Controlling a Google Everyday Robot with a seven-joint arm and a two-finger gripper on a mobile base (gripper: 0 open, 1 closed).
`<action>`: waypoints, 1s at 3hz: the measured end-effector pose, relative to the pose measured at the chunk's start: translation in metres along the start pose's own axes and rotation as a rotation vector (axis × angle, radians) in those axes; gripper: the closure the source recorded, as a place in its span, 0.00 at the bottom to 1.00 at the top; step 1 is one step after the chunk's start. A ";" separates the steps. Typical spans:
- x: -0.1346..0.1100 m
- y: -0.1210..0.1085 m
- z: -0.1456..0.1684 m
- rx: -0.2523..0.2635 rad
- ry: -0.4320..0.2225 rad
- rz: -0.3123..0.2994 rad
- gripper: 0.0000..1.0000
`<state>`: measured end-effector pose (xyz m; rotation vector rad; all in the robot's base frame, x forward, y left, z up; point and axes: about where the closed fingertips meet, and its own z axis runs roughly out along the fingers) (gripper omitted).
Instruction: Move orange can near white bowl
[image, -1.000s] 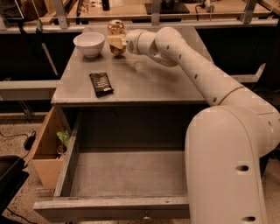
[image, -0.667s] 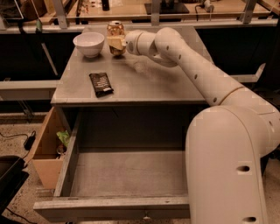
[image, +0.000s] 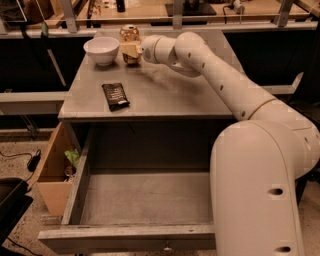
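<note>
One step is almost finished: the pincer (image: 130, 50), opening around the orange can (image: 129, 35), leaves it upright at the far side of the counter (image: 165, 95), just beside the white bowl (image: 102, 50). Next, I judge, it should retreat without tipping the can. Since a second ago almost nothing but the jaws has shifted.

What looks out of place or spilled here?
Only the drawer under the table stands pulled open. The orange can is upright beside the white bowl, with the gripper at it; nothing spilled.
</note>
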<state>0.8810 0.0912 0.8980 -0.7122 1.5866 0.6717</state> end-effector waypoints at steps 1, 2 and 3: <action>0.001 0.002 0.002 -0.004 0.001 0.001 0.16; 0.002 0.005 0.005 -0.008 0.002 0.002 0.00; 0.002 0.005 0.005 -0.008 0.002 0.002 0.00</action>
